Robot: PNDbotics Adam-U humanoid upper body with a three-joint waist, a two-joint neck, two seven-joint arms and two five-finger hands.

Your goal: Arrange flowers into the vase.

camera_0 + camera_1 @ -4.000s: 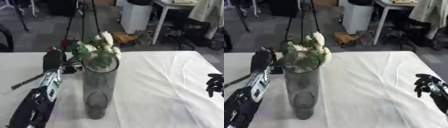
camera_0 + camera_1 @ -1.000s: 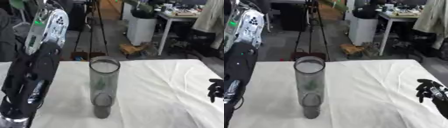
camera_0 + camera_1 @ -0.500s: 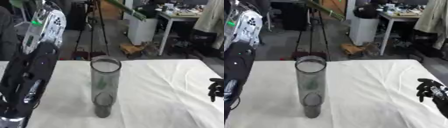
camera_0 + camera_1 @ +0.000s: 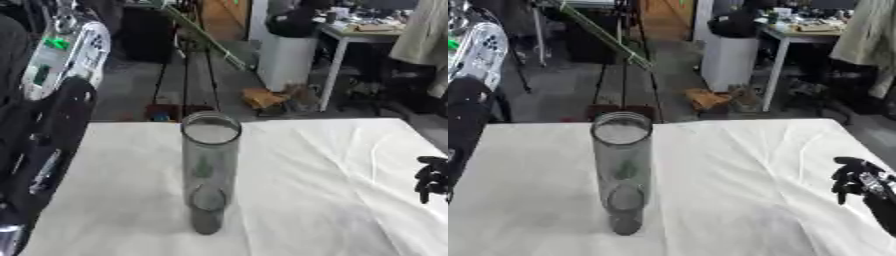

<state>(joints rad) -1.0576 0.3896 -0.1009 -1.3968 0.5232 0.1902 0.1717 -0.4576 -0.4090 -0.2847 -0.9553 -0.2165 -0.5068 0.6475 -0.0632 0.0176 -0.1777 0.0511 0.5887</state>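
One tall clear vase stands upright on the worktop, left of the middle, and no bloom shows inside its glass. The worktop wears a white cloth with soft creases. The left arm rises along the left edge, black below and white with a green light above; it stands well to the left of the vase and apart from it. The left hand itself is out of view above the top edge. A thin green stem slants across the upper left, above the vase and not in it; what holds it I cannot tell. The right hand rests at the right edge, well apart from the vase, dark fingers hanging relaxed and holding nothing.
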